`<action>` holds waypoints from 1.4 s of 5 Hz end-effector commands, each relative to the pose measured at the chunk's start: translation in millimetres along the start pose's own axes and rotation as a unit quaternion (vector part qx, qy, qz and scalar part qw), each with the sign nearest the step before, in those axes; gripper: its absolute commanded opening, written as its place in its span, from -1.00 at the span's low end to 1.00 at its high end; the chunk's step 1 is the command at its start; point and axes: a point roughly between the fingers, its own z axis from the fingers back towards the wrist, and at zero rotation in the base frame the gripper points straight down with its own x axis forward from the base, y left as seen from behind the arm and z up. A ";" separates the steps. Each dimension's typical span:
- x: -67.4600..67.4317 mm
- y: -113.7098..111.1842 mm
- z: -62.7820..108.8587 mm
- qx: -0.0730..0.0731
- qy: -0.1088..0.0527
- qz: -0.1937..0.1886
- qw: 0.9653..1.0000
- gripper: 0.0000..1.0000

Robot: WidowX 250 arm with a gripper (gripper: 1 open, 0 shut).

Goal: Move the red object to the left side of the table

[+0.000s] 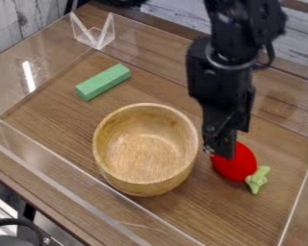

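**Black gripper down over the red toy fruit beside an empty wooden bowl**

No brand, label or writing can be read anywhere in the view.

The one container is a round wooden bowl point(146, 147), standing upright near the middle of the bench point(66, 115); its inside is bare wood with nothing in it.

The red object point(237, 159) lies on the bench just to the right of the bowl, on the right-hand part of the wood-grain top. Its light green leafy stem points to the lower right, towards the clear wall at that edge.

The black gripper point(222, 146) hangs straight down over the upper left part of the red fruit, its tip at the fruit's top. Whether the fingers are apart or together cannot be told, as they merge into one dark shape, nor whether they touch the fruit.

A green rectangular block point(103, 83) lies flat up and to the left of the bowl, well apart from it. A clear acrylic stand point(91, 32) sits at the far left corner.
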 end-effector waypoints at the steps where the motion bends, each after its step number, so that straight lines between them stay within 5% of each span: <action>1: -13.2 -14.1 -10.6 -0.018 0.005 -0.008 1.000 1.00; 3: -21.6 -5.9 -31.5 -0.003 0.028 -0.091 0.995 1.00; 6: 15.8 -27.9 -29.3 0.004 0.038 -0.118 0.992 1.00; 7: 11.4 -25.2 -36.8 0.010 0.040 -0.118 0.992 1.00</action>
